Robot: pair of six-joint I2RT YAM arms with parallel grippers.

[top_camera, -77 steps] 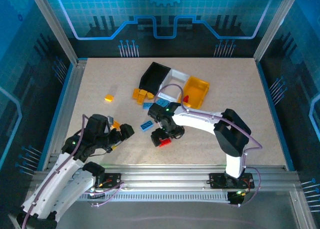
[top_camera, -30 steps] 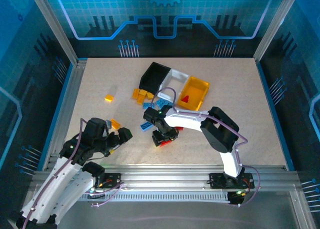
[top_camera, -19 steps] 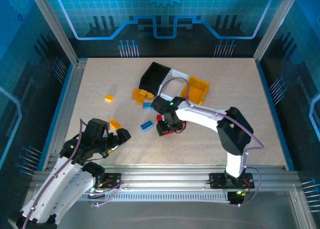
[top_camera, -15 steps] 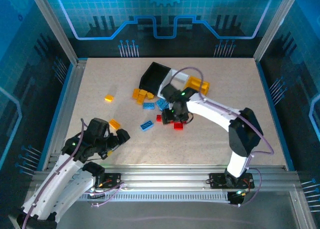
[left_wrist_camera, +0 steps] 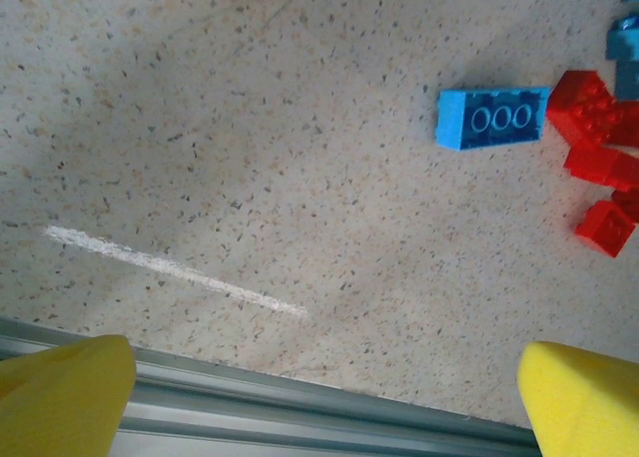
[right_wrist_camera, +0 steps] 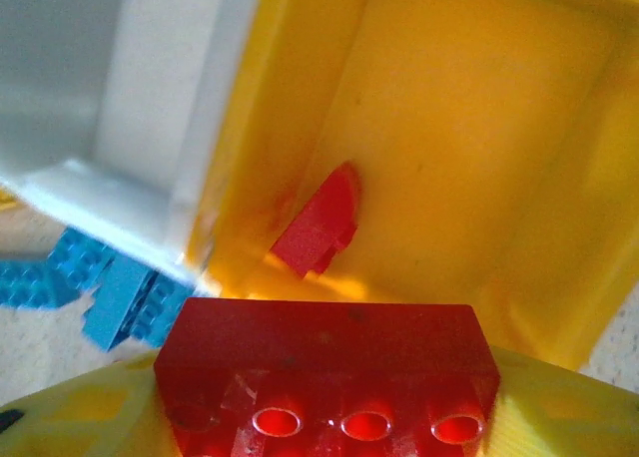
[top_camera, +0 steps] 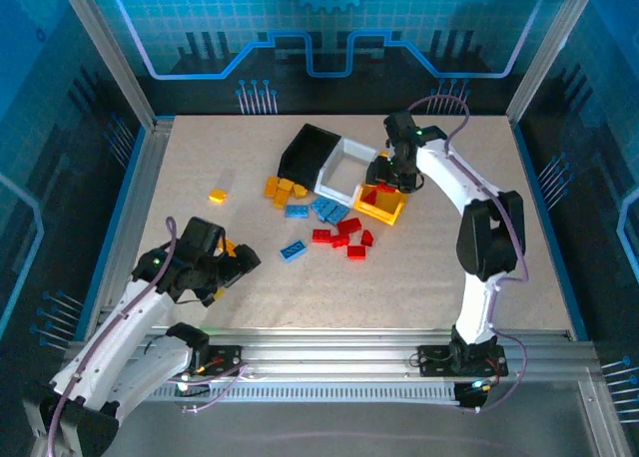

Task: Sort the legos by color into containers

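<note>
Holding a red brick (right_wrist_camera: 324,352), the right claw (top_camera: 391,174) hangs over the yellow bin (right_wrist_camera: 479,128) at one o'clock; left claw (left_wrist_camera: 324,392) gapes wide at eight o'clock above the table (left_wrist_camera: 250,158).

We saw a beige table (top_camera: 519,237), speckled dark, with one white streak (left_wrist_camera: 175,269) across it. On it stood a black bin (top_camera: 300,156), a white bin (top_camera: 334,190) and a yellow bin (top_camera: 379,216). The loose pieces came in three colours: red bricks (top_camera: 344,237), blue bricks (top_camera: 321,210) and orange-yellow bricks (top_camera: 282,189). The held brick (right_wrist_camera: 324,367) was red, and so was the small brick (right_wrist_camera: 318,223) inside the yellow bin. The left fingers (left_wrist_camera: 65,392) and right fingers (right_wrist_camera: 90,407) were yellow. The arms (top_camera: 449,183) were white with black joints, the cables (top_camera: 440,99) purple, the back wall (top_camera: 319,28) blue with paler lines.
</note>
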